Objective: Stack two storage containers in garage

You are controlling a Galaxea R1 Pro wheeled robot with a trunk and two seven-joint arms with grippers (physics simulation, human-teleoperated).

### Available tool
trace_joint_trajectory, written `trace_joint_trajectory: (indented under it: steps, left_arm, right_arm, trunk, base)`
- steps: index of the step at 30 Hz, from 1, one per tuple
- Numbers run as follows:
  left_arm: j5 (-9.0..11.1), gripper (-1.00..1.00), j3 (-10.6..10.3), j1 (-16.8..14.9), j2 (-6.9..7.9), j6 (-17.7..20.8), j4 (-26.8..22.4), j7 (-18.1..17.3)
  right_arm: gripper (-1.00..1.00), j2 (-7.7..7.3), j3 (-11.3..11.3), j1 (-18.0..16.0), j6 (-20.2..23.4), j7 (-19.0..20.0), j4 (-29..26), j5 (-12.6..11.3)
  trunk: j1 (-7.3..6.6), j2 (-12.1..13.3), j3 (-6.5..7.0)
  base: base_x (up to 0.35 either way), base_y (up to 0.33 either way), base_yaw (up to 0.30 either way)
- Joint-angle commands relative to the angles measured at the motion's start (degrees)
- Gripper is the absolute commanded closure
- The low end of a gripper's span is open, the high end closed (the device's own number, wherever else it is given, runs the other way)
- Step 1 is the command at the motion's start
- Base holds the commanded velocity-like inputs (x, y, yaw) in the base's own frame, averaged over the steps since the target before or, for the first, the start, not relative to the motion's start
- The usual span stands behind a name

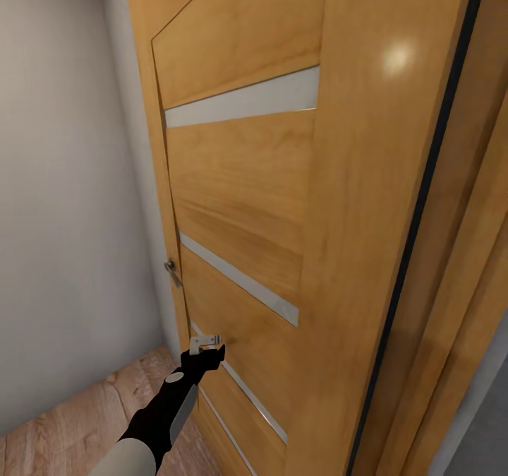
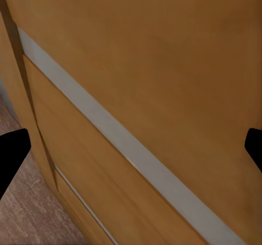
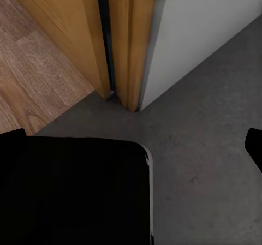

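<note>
We see the dark grey concrete floor (image 3: 202,168) meeting light wood planks (image 3: 38,76) at the foot of the wooden door (image 1: 247,200). Our left end effector (image 1: 206,347) is at the door's lower panel, just beside a pale glass strip (image 2: 109,130), fingers spread wide. Our right end effector (image 3: 131,147) hangs spread wide above the concrete.

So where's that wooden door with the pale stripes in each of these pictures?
Head view: the wooden door spans the centre and right.
Left wrist view: its panel sits close up, crossed by two pale stripes.
Right wrist view: its bottom edge meets the ground.
Shared landmark: the light wood-plank floor at the door's foot.
</note>
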Motion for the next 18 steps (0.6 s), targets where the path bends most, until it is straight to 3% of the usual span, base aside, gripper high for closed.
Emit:
trace_joint_trajectory:
  steps: [1, 7, 18]
  left_arm:
    - [0.9, -1.00, -0.4, 0.0, -0.62, 0.3, -0.1, -0.2]
    - [0.9, -1.00, -0.4, 0.0, -0.62, 0.3, -0.1, -0.2]
    - [0.9, -1.00, -0.4, 0.0, -0.62, 0.3, -0.1, -0.2]
  right_arm:
    - [-1.00, 0.00, 0.3, 0.0, -0.2, -0.1, 0.1, -0.1]
    - [-1.00, 0.00, 0.3, 0.0, -0.2, -0.1, 0.0, -0.1]
    - [-1.00, -0.01, 0.3, 0.0, -0.2, -0.1, 0.0, -0.1]
  trunk:
    - [0.02, 0.0, 0.00]
    - [0.02, 0.0, 0.00]
    - [0.02, 0.0, 0.00]
  base:
    - [0.000, 0.000, -0.082]
    - [0.000, 0.000, -0.177]
    - [0.000, 0.000, -0.022]
